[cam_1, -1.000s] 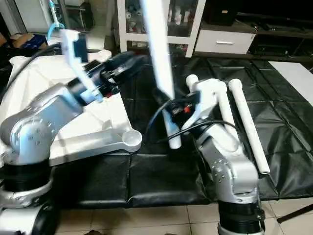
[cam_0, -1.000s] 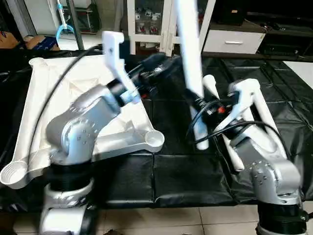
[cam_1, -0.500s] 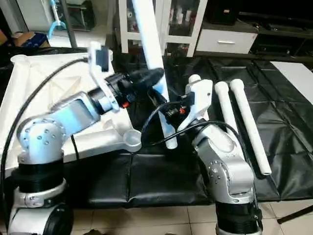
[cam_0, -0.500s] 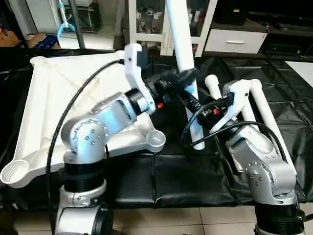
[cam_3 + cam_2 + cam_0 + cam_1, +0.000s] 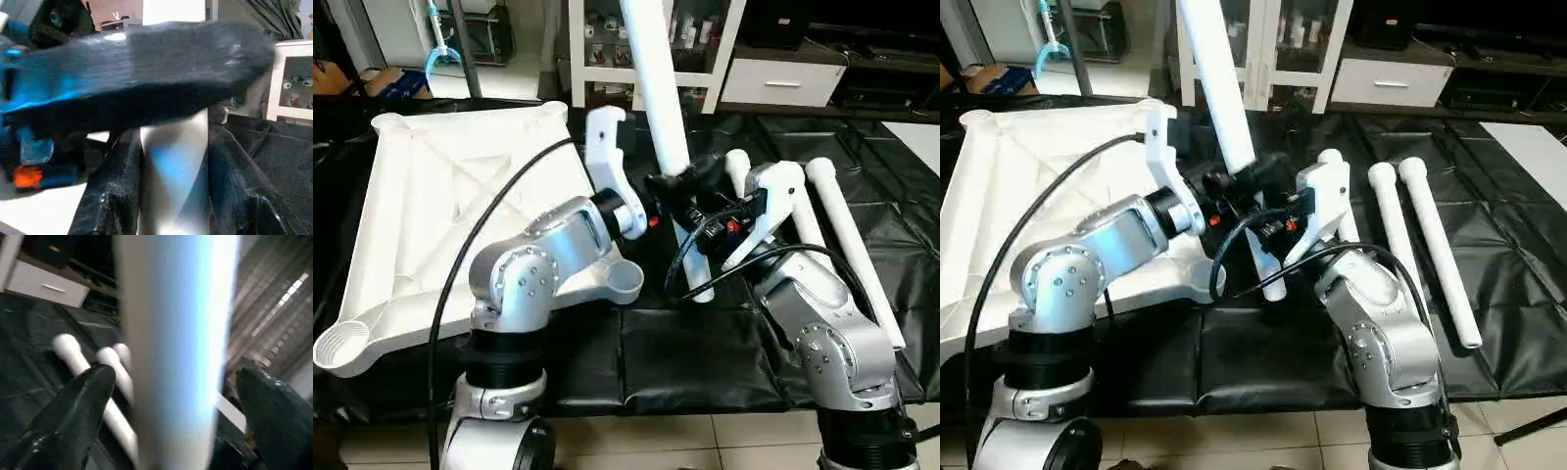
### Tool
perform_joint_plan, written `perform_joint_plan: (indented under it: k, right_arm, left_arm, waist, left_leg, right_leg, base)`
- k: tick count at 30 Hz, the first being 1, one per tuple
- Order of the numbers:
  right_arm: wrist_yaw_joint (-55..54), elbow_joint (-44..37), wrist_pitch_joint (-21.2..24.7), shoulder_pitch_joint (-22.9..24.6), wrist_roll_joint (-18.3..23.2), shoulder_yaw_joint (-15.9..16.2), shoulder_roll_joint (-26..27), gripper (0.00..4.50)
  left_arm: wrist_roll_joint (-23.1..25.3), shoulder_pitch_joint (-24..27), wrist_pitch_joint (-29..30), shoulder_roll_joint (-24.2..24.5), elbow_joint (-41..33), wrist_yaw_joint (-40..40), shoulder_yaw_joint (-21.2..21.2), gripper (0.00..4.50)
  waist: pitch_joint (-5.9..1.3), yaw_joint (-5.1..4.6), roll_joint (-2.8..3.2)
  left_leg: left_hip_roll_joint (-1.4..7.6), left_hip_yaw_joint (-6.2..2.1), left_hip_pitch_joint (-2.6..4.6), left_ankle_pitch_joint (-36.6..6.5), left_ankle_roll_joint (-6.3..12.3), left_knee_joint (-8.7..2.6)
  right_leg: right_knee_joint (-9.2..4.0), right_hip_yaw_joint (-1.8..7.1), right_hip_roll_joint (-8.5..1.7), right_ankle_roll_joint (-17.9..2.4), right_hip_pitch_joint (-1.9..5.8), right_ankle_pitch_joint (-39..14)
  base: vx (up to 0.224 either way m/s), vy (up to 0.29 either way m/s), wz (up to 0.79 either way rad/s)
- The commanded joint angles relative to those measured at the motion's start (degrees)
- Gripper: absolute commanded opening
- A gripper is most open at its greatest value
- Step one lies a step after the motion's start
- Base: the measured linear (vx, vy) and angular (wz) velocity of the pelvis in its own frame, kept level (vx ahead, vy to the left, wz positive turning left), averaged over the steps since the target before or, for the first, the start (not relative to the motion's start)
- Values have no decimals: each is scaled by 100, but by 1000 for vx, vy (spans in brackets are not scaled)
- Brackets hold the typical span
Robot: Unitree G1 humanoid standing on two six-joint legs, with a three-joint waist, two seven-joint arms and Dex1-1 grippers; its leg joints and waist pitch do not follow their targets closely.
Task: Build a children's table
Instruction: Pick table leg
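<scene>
A: Rising steeply out of the picture's top, one white leg (image 5: 658, 98) stands nearly upright over the black mat (image 5: 705, 362); its lower end (image 5: 701, 292) sits just above the mat, right of the tabletop's near corner socket (image 5: 625, 281).

B: And which gripper has it?

A: The right gripper (image 5: 171, 161) is clamped on it; in the right wrist view its two black fingers (image 5: 115, 191) press against either side of the white tube, at a half-wide grip; the hold is low on the leg.

B: Where is the left gripper?

A: The left gripper (image 5: 171, 396) is at the same leg, just above the right one; its fingers (image 5: 78, 406) stand spread wide, one on each side of the tube with a gap showing on both sides; the leg lies between them, not gripped.

B: And the rest of the table?

A: The tabletop (image 5: 440, 196) lies underside up on the mat to the robot's left, ribs and X-brace showing, tilted a little; another round socket (image 5: 340, 345) is at its nearest corner; two more legs (image 5: 1435, 250) lie side by side on the mat to the right, apart from both grippers; whether a third lies behind the right arm I cannot tell.
</scene>
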Motion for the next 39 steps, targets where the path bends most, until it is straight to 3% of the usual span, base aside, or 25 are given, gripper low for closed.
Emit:
perform_joint_plan:
  k: [1, 28, 31, 33, 39]
  right_arm:
    - [29, -178, -112, -78, -35, 13, -23, 143]
    - [-92, -138, -201, -49, -130, 92, -74, 143]
    - [-76, -133, -170, -47, -147, 109, -87, 213]
    - [-57, -143, -149, -41, -130, 116, -102, 215]
    - [139, -252, -21, -2, -74, 233, -241, 276]
  left_arm:
    - [-44, -104, -25, -73, 85, 85, 89, 394]
    - [-16, -106, 236, 0, 190, 429, 196, 174]
    - [4, -181, 120, 5, 273, 491, 307, 169]
    - [-4, -217, 89, 13, 291, 504, 346, 168]
    - [37, -349, -14, 170, 404, 451, 422, 166]
  waist:
    - [-378, 4, 57]
    - [-380, 43, 68]
    - [-381, 43, 71]
    - [-378, 41, 68]
    - [-392, 28, 76]
  left_leg:
    - [160, -62, 92, -1047, -58, -366]
    - [162, -63, 100, -1053, -78, -368]
    - [156, -61, 97, -1023, -78, -364]
    - [154, -61, 99, -1028, -74, -365]
    - [162, -69, 104, -978, -50, -357]
  right_leg:
    - [-466, 230, -328, -777, 295, -744]
    - [-456, 228, -330, -786, 296, -683]
    - [-455, 230, -327, -789, 298, -648]
    - [-456, 229, -324, -793, 298, -628]
    - [-445, 227, -331, -796, 307, -582]
  base:
    - [0, 0, 0]
    - [0, 0, 0]
    - [0, 0, 0]
    - [0, 0, 0]
    - [0, 0, 0]
